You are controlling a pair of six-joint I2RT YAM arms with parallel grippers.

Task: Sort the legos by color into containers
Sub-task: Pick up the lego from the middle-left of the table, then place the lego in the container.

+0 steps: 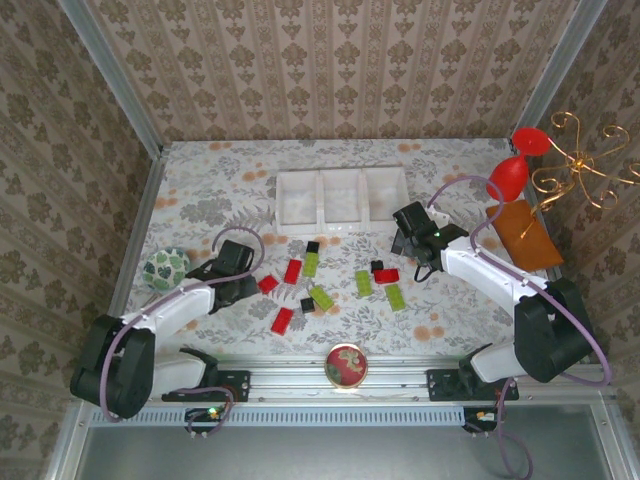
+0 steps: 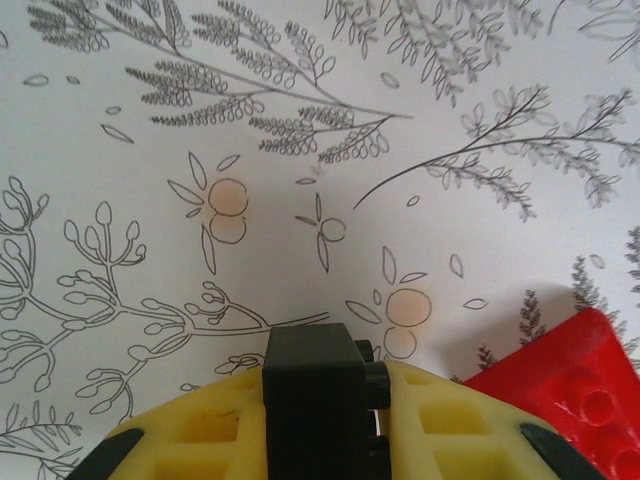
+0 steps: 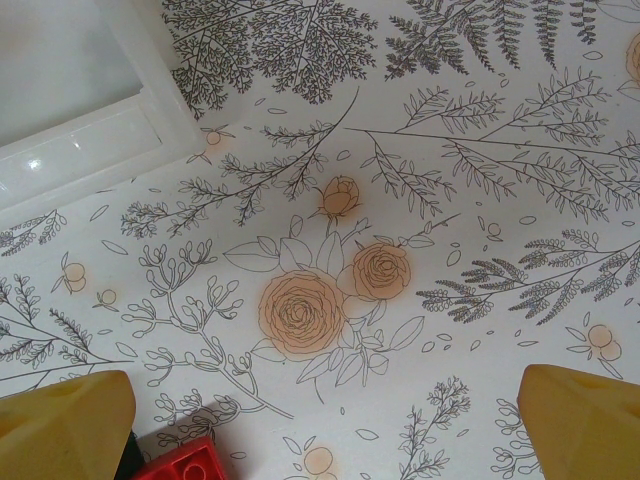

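left end effector [image 2: 318, 412]: we see it clenched on a black lego [image 2: 310, 368], near side of the tray [image 1: 342, 228], off to its left
right end effector [image 3: 320, 430]: released, fingers wide, just off the tray's right near corner
loose legos [image 1: 310, 264]: red, green and black, scattered on the table [image 1: 200, 190] in front of the tray

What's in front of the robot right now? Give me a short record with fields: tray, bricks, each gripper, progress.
tray: three compartments, all look empty
loose bricks: red bricks, green bricks and black bricks scattered on the table, on the arms' side of the tray
left gripper: shut on a black brick, with a red brick close beside it
right gripper: open, over bare table near a tray corner
progress: nothing sorted yet
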